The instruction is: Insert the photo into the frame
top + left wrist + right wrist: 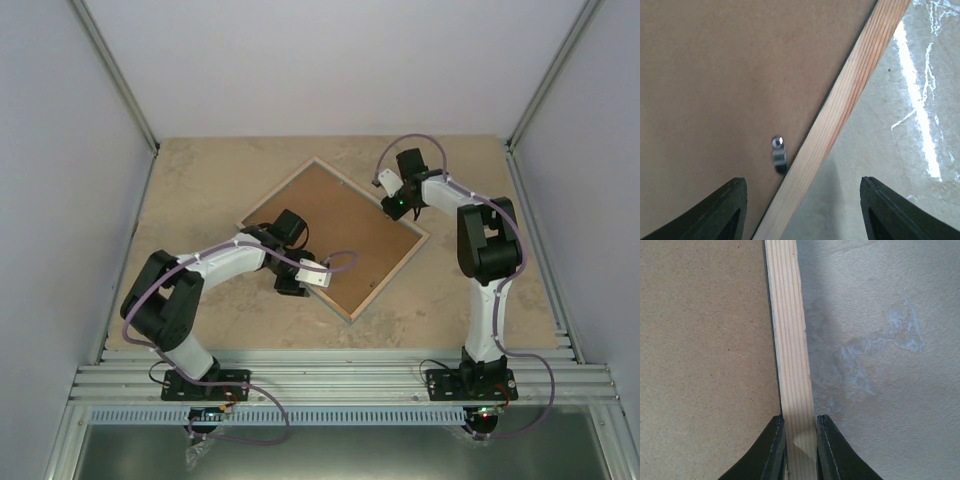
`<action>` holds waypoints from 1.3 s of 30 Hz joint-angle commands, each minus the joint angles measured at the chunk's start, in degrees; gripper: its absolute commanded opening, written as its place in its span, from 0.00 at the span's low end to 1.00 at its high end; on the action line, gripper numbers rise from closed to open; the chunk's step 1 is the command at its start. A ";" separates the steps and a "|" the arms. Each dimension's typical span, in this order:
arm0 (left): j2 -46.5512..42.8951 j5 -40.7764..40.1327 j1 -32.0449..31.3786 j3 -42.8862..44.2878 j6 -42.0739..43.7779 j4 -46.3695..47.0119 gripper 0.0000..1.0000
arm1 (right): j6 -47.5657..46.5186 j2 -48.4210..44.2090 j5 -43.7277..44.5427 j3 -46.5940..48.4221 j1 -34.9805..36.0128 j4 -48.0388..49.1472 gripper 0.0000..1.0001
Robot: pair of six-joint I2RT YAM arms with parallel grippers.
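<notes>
The frame (383, 276) lies back side up on the table, turned like a diamond, its light wood rim around a brown backing board (330, 225). My right gripper (800, 447) is shut on the frame's rim (788, 335) at the right side, one finger on each side of the wood. My left gripper (802, 210) hangs open over the frame's near-left rim (840, 105), straddling it with nothing between its fingers. A small metal retaining clip (778, 155) sits on the backing board beside that rim. The photo is hidden.
Grey side walls (60, 200) close in the tabletop (200, 180) left and right. An aluminium rail (340, 375) carrying both arm bases runs along the near edge.
</notes>
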 commanded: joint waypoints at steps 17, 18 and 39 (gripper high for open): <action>3.45 -1.86 -1.66 -3.39 -0.50 3.00 0.53 | 5.11 0.12 -0.59 -3.59 1.11 -0.28 0.01; 2.81 -1.59 -1.66 -3.03 -0.51 2.55 0.54 | 5.07 0.11 -0.60 -3.60 1.11 -0.27 0.00; 6.78 -3.64 -1.66 -1.70 1.36 1.55 0.50 | 5.11 0.55 -0.81 -3.47 1.15 -0.21 0.00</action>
